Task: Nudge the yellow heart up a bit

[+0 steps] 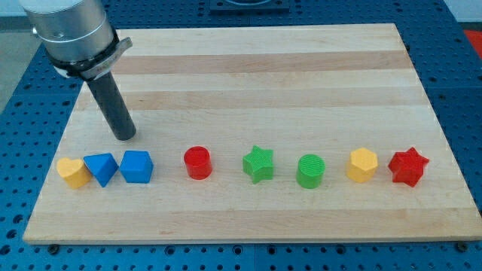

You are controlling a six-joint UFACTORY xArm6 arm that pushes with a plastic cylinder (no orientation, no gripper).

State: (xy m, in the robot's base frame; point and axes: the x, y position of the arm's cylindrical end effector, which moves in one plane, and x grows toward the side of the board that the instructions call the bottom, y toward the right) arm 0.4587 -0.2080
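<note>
Fingers do not exist on this arm, so no open or closed state can be told; it ends in a dark rod whose lower end, my tip [124, 137], rests on the wooden surface [263, 68] at the left. Just beyond the blue blocks, my tip sits farther from the viewer than the near row and touches none of them. From left to right, that row holds a yellow heart [72, 172], a blue triangle [100, 168], a blue cube [136, 166], a red cylinder [198, 162], a green star [258, 164], a green cylinder [310, 171], a yellow hexagon [361, 165] and a red star [408, 166]. Leftmost in the row, the yellow heart touches the blue triangle and lies left of and nearer than my tip.
</note>
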